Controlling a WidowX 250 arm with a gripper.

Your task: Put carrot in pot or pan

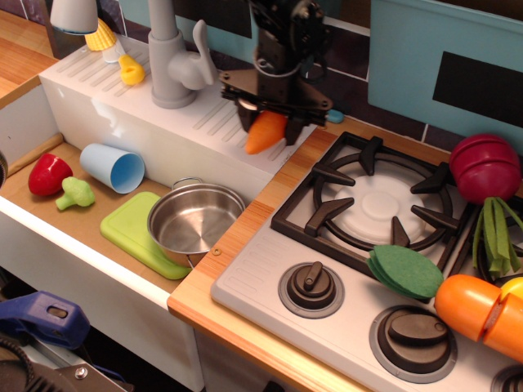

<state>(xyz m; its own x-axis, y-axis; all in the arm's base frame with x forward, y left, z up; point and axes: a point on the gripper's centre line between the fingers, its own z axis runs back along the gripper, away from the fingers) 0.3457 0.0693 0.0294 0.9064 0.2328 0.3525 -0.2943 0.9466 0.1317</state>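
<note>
Above the white ribbed drainboard (122,106), at about 12 o'clock from the pot (196,222), I see my end effector (267,122) hanging with open air beneath it, just beside the faucet (173,57) at its 9 o'clock. I have the arm coming down from the top edge, fingers pointing downward and closed on the carrot (265,133), whose tip slants toward 7 o'clock. I see the pot upright and holding nothing, partly on the green board (131,229) in the sink, beside the worktop (245,229) edge. At its 10 o'clock lies the blue cup (113,167), tipped over.
</note>
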